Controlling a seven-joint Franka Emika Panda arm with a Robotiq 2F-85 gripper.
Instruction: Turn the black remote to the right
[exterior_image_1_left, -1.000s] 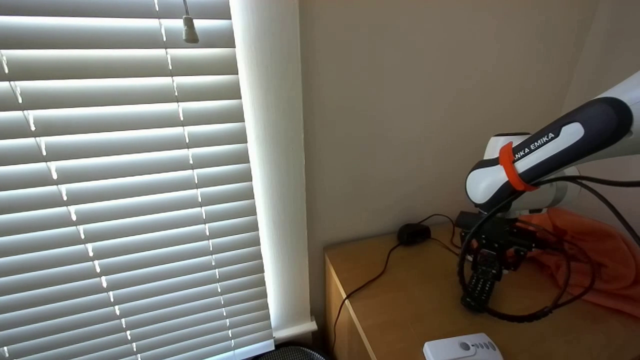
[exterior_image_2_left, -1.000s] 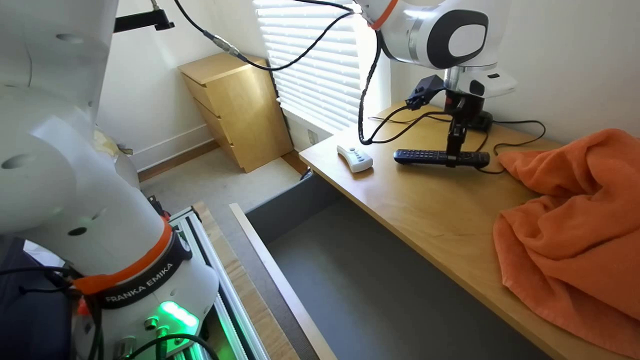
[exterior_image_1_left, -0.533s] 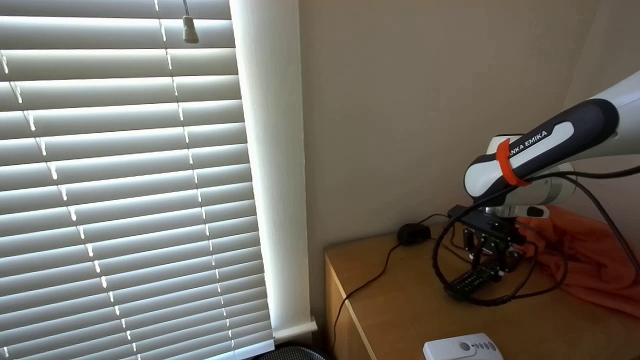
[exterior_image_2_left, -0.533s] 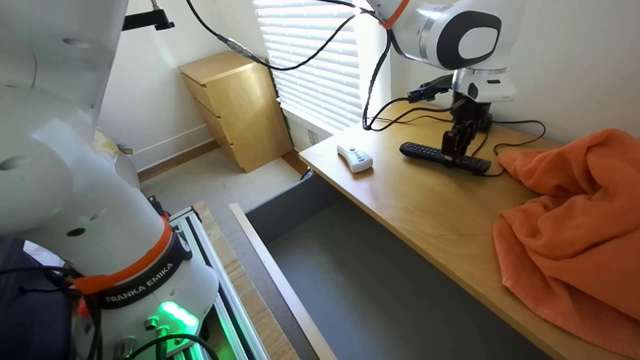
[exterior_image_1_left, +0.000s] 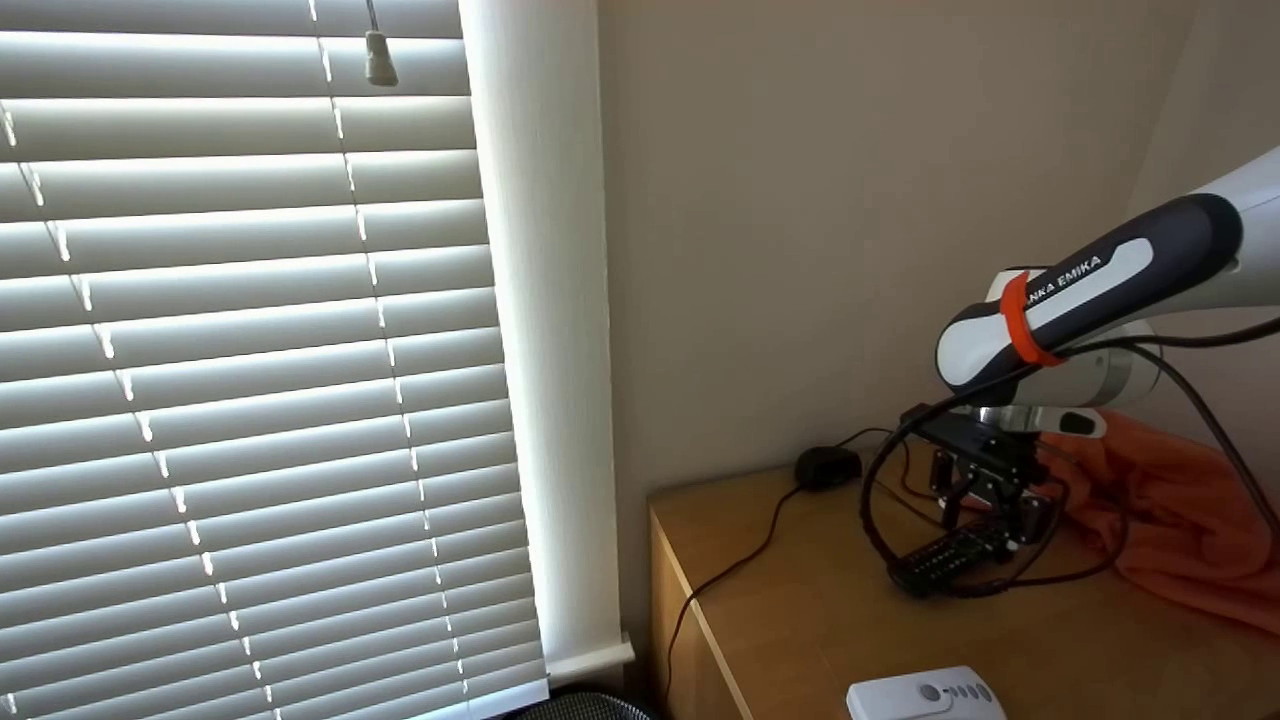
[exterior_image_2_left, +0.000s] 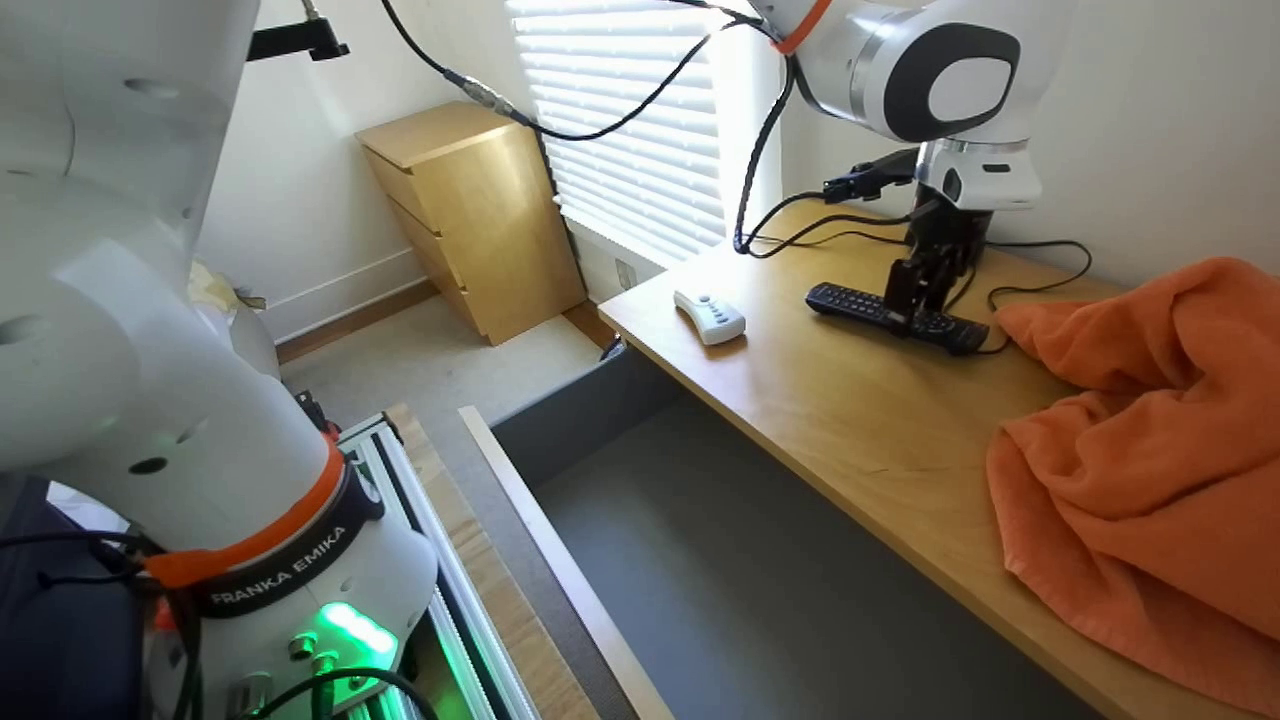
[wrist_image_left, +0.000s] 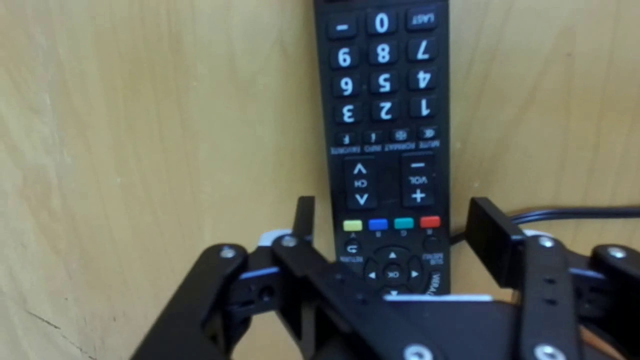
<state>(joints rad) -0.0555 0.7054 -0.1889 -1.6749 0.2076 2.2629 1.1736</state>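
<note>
black remote (wrist_image_left: 387, 145) | long, slim | face up | on wooden tabletop (exterior_image_2_left: 850, 420)

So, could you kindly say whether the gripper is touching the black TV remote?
Apart: the wrist view shows wooden tabletop between the black TV remote and both fingertips of the open gripper.

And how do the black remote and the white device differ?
The black remote is long and slim; the white device is short and stubby.
The black remote has many buttons; the white device shows few.
The open tool straddles the black remote; the white device lies apart.
Both lie buttons-up on the desk.
</note>
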